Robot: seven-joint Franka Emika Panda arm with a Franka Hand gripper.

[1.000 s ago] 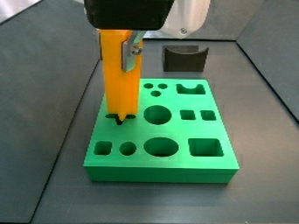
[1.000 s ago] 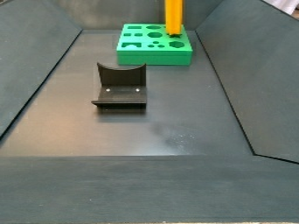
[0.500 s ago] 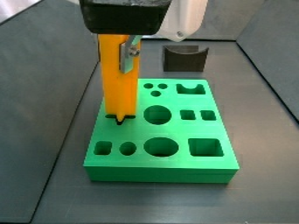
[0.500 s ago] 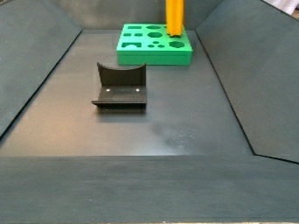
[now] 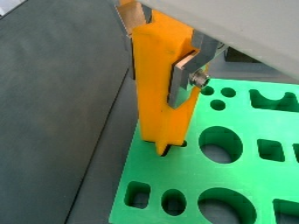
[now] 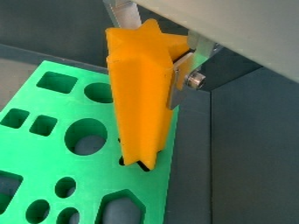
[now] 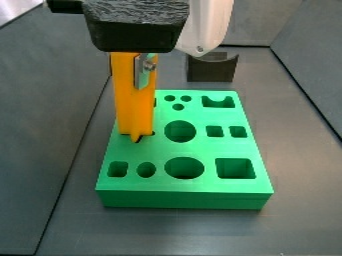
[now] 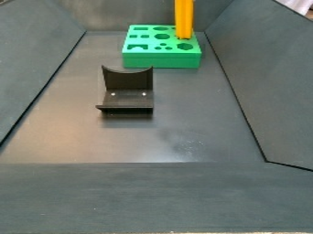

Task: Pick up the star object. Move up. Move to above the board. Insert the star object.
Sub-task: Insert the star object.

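The star object (image 7: 131,95) is a tall orange ridged peg standing upright, its lower end just over the star-shaped hole of the green board (image 7: 201,182). My gripper (image 7: 134,62) is above the board and shut on the peg's upper part. In both wrist views the silver fingers (image 5: 184,80) (image 6: 180,80) press against the peg's (image 5: 158,87) (image 6: 138,101) sides, and its tip is just over the star hole in the board (image 5: 239,179) (image 6: 35,149). In a side view the peg (image 8: 185,18) rises from the board's (image 8: 159,57) side edge.
The dark fixture (image 8: 124,89) stands on the floor in the middle of the bin, also seen behind the board as the fixture (image 7: 211,66). The board has other round, square and hexagon holes (image 7: 185,167). Sloped dark walls (image 8: 43,82) enclose the floor.
The gripper has come down with the orange peg. The peg's lower end has come closer to the star hole.
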